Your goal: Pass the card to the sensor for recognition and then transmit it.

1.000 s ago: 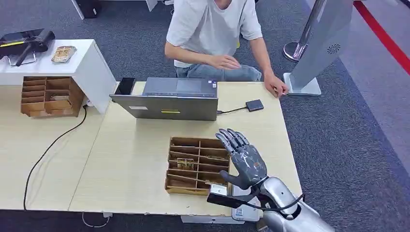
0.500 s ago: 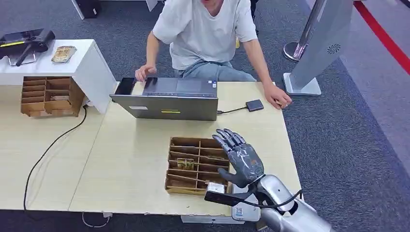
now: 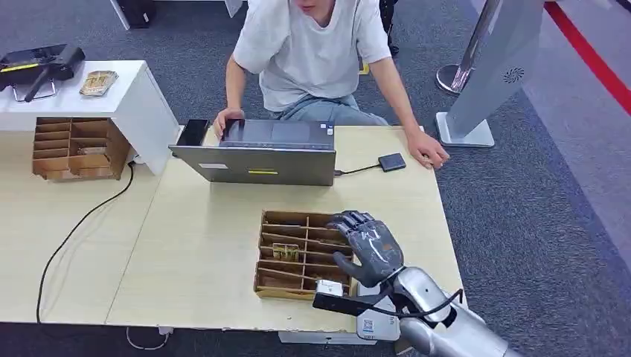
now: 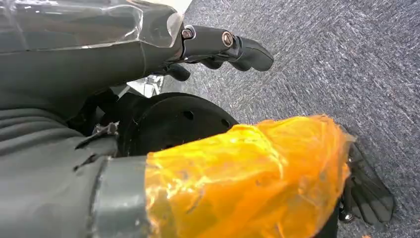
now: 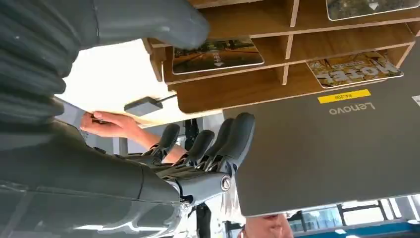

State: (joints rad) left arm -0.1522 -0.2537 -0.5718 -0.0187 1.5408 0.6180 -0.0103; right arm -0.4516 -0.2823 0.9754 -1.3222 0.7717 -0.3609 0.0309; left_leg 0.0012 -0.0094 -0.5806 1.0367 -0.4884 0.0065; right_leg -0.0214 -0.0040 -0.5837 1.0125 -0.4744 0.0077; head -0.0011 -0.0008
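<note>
A wooden slotted tray point(image 3: 277, 282) lies near the table's front edge with cards in its slots; one card point(image 3: 286, 252) lies mid-tray and another point(image 3: 330, 287) at the front right. My right hand point(image 3: 370, 249) hovers over the tray's right side, holding nothing, its fingers bent downward. In the right wrist view the fingers point(image 5: 233, 139) stay apart from the cards point(image 5: 218, 53) in the slots. The sensor point(image 3: 392, 161), a small dark box, sits at the far right, cabled to the laptop point(image 3: 257, 163). My left hand point(image 4: 223, 44) hangs over the carpet, holding nothing.
A person leans over the far side, one hand point(image 3: 222, 119) at the laptop's left edge, the other point(image 3: 429, 152) beside the sensor. A second wooden tray point(image 3: 74, 147), a white cabinet point(image 3: 141, 111) and a black cable point(image 3: 82, 219) are at the left. A grey stand point(image 3: 491, 67) rises at the right.
My right hand has sunk toward the tray and its fingers have bent forward. The person has leaned in and moved a hand from the lap to the laptop's left edge.
</note>
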